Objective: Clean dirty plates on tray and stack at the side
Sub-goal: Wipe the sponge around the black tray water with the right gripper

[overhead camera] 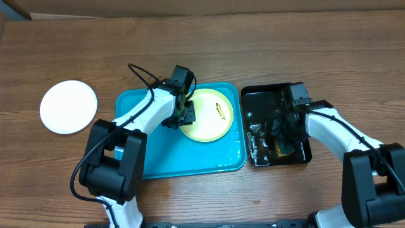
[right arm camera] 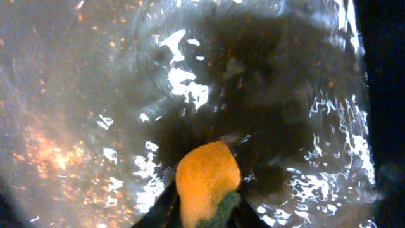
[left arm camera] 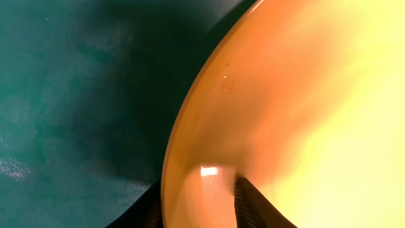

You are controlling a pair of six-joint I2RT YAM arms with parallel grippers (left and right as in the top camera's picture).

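Left gripper point(left arm camera: 199, 206) looks clamped on the yellow plate point(left arm camera: 304, 95) rim; right gripper point(right arm camera: 204, 208) pinches a sponge point(right arm camera: 205, 174) over the black tray point(overhead camera: 266, 95).

White links point(overhead camera: 136, 113), black joints point(overhead camera: 117, 161); black cable point(overhead camera: 140, 73); apparently dark fingers point(left arm camera: 254, 206)

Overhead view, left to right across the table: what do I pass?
White plate → turquoise tray → yellow-green plate, lying in that tray's right part → black tray.
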